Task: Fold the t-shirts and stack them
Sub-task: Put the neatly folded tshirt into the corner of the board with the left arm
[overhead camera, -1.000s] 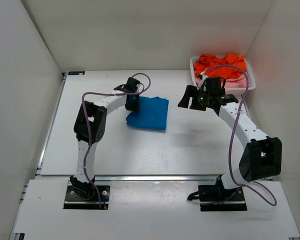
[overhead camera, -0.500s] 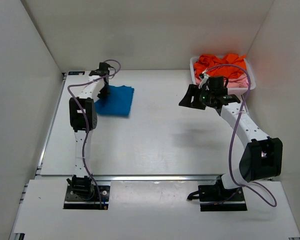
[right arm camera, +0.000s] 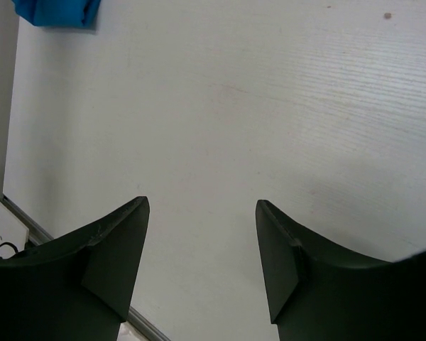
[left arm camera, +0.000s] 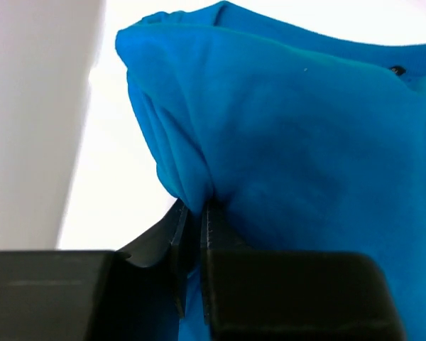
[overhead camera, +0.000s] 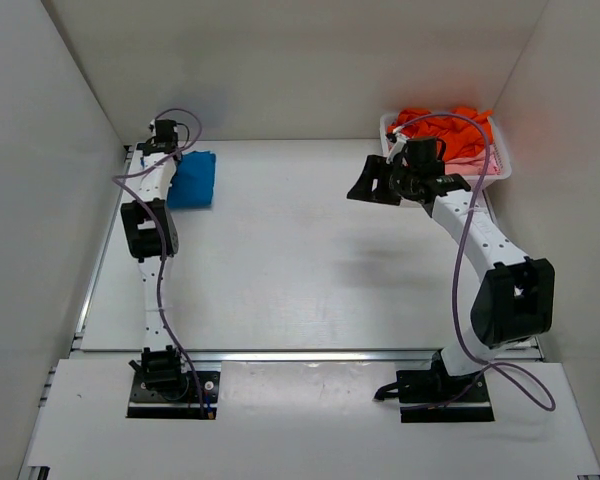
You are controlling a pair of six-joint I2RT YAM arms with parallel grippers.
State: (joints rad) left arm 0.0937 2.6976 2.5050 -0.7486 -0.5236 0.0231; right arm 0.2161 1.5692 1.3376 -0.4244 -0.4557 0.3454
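The blue t-shirt [overhead camera: 192, 180] lies folded into a compact rectangle at the far left corner of the table [overhead camera: 300, 270], close to the left wall [overhead camera: 40, 200] and well apart from the other shirts. The left arm stretches straight out from its base to that corner, and the left fingers [overhead camera: 170, 160] meet the shirt at the edge nearest the wall. In the left wrist view the left fingers [left arm camera: 207, 241] are pressed together on a pinched ridge of the blue cloth, which rises from between them and spreads in soft folds across most of the picture; a strip of white table and the grey wall show on the left side.

The right arm bends over the far right part of the table. The right fingers [overhead camera: 368, 188] hang in the air above bare table and point toward the middle. In the right wrist view the 2 right fingers [right arm camera: 117, 249] stand wide apart with nothing between them, only the pale table surface below. The blue t-shirt [right arm camera: 57, 11] shows as a small patch in the top left corner of that view.

A white lattice basket [overhead camera: 500, 168] sits in the far right corner against the right wall. It holds crumpled orange t-shirts [overhead camera: 440, 125] heaped above the rim, and a pink t-shirt [overhead camera: 470, 152] shows beneath them on the near side. The right wrist is just beside the basket's left end.
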